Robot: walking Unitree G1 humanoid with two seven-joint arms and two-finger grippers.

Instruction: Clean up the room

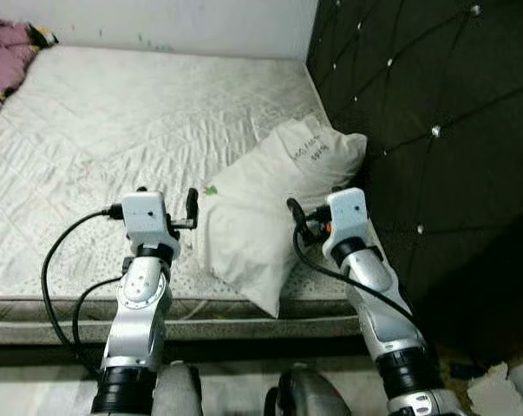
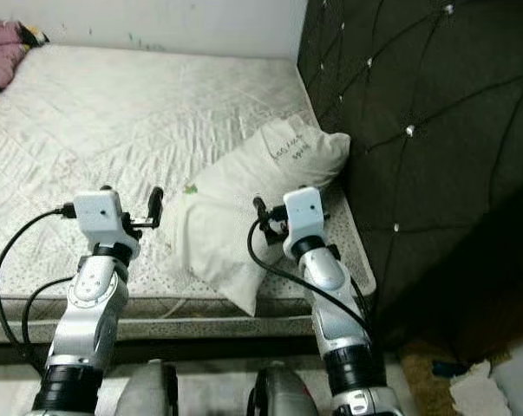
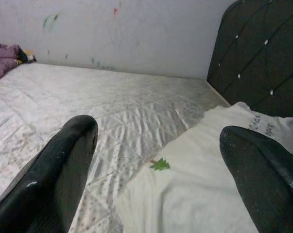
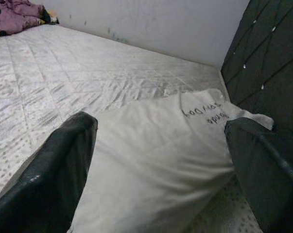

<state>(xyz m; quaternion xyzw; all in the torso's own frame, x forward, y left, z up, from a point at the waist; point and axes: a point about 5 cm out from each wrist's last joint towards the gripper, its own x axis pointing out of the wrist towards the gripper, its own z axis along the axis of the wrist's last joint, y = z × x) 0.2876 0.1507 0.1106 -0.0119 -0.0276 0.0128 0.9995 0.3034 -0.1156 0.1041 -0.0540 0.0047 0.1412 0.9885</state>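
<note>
White pillow (image 1: 274, 204) lies center-right of frame on the bare mattress (image 1: 114, 147), against the dark tufted headboard (image 1: 426, 130). Left gripper (image 3: 158, 160) and right gripper (image 4: 161, 160) hover at its near end, jaws wide, holding nothing. Purple cloth (image 1: 5, 56) upper left.

Right gripper (image 4: 161, 179) with black fingers (image 4: 49, 179) spread wide over a white pillow (image 4: 156, 155), handwriting on the pillow toward 2 o'clock, quilted mattress (image 4: 63, 73), purple cloth (image 4: 15, 14) at 10 o'clock, dark tufted headboard (image 4: 267, 53) at 2 o'clock
</note>
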